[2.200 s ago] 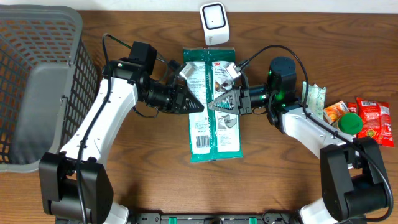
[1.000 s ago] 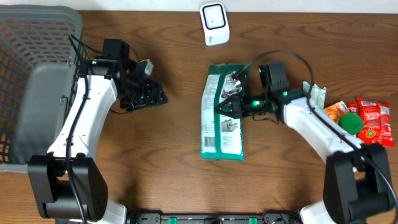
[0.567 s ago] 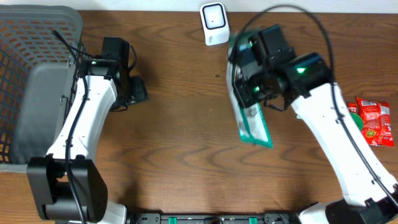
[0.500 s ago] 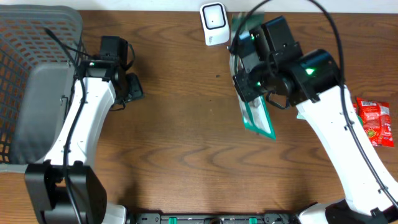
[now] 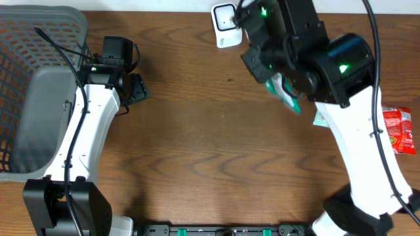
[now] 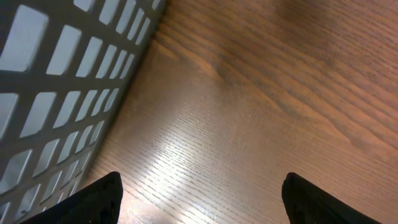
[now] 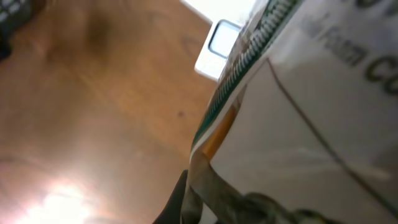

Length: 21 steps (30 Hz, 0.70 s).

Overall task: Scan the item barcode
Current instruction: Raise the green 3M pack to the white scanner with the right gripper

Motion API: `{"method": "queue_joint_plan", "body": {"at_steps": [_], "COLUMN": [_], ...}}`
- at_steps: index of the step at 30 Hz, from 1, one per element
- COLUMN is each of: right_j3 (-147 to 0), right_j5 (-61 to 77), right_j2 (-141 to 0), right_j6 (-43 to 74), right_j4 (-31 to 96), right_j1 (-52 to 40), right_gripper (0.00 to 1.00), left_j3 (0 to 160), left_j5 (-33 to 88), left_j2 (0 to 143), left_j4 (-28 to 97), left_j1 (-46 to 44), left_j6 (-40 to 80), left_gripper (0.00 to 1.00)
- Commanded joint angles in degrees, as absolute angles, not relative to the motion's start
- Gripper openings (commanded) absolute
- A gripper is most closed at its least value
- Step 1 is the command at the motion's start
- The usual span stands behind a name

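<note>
While your right end effector (image 7: 186,205) pinches the green packet (image 5: 287,93) just beside the scanner (image 5: 224,25), your left end effector (image 6: 202,200) hangs spread, well apart from it.

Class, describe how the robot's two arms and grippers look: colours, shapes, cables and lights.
The left arm and right arm both have smooth white shells between rounded black joints. Thin black cables loop beside them, and a small green light glows on each black wrist housing. The left gripper has two black fingers with blunt tips.
</note>
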<state>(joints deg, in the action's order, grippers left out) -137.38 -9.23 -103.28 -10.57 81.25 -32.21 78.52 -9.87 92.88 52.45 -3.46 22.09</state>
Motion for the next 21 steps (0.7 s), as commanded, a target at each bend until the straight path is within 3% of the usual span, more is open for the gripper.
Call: {"method": "queue_joint_plan", "body": {"at_steps": [1,6,13,21], "right_j3": [-143.41,-143.57,-143.57,-143.55], "right_j5": [-12.14,-18.48,-24.21,-31.24], "right_j2": [-108.75,-114.93,-124.95,-137.62], "right_j6": [-17.02,-19.25,-30.96,-40.73], "right_j4": [81.82,74.50,61.01,37.01], "right_j1": [-32.21,-32.21,-32.34,-32.34], "right_gripper": [0.01,0.01,0.01,0.01], "left_j3": [79.64,79.64,79.64,79.64], "left_j5": [-11.20,-11.20,-11.20,-11.20], "left_j2": [92.29,92.29,92.29,92.29], "left_j4": [52.58,52.58,52.58,52.58], "left_j1": [-3.29,-3.29,-3.29,-3.29], "left_j6": [22.39,22.39,22.39,22.39], "left_gripper": [0.82,0.83,0.83,0.83]}}
